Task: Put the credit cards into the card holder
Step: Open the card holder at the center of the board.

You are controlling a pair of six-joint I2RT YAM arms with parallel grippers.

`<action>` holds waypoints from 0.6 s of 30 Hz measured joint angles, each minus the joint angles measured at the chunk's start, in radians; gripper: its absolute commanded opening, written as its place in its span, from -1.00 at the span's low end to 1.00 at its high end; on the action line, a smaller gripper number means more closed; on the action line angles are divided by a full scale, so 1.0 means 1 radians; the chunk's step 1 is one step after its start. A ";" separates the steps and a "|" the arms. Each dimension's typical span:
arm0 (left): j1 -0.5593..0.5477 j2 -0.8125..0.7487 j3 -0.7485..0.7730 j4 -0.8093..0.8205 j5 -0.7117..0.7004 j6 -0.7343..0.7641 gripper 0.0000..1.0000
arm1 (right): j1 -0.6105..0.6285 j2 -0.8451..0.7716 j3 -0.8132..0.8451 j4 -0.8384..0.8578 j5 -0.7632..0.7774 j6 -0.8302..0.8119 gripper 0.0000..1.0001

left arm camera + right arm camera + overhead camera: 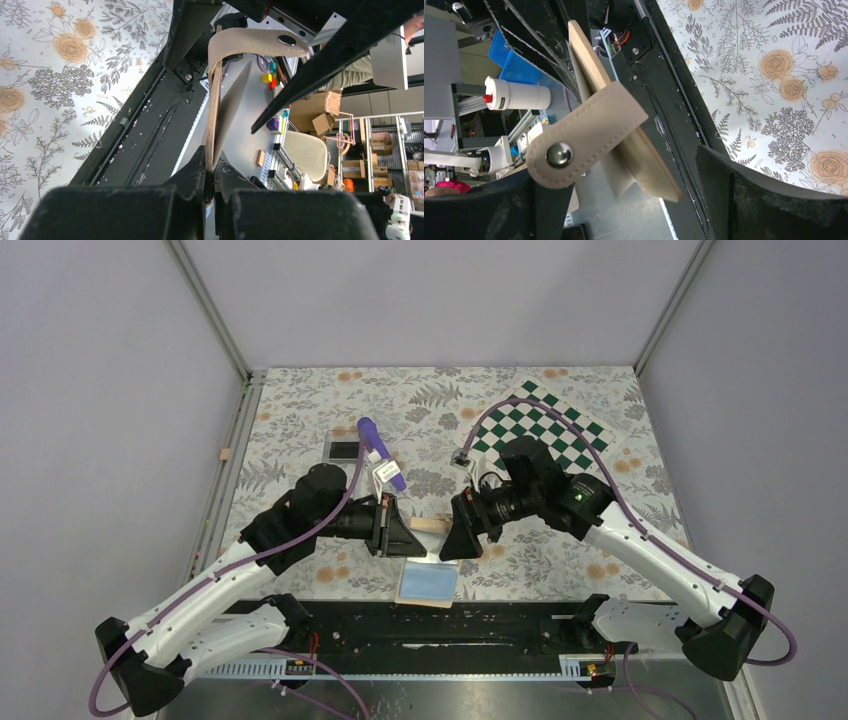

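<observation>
The holder looks opened and no card is in hand yet. The tan, stitched, leather-look folding card holder (428, 580) is held at the middle of the floral-clothed bench's (300, 410) near edge, its smooth blue-grey inside showing. The left end effector (398, 532) pinches a thin, flat tan panel. The right end effector (462, 538) stands spread beside the rounded strap (589, 132) with its shiny dome snap (559, 155) — gripping nothing. Next it likely must grip the holder while the left lets go.

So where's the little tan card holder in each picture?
Top view: the card holder is low in the middle, between the two arms, its blue-grey inside showing.
Left wrist view: in the centre, edge-on, pinched in the left pincer.
Right wrist view: centre-left, snap strap facing the camera.
Shared landmark: the flowery table cover.
</observation>
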 measured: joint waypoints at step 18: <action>-0.002 -0.097 -0.060 0.090 0.013 -0.035 0.62 | -0.001 -0.026 -0.164 0.376 -0.153 0.276 -1.00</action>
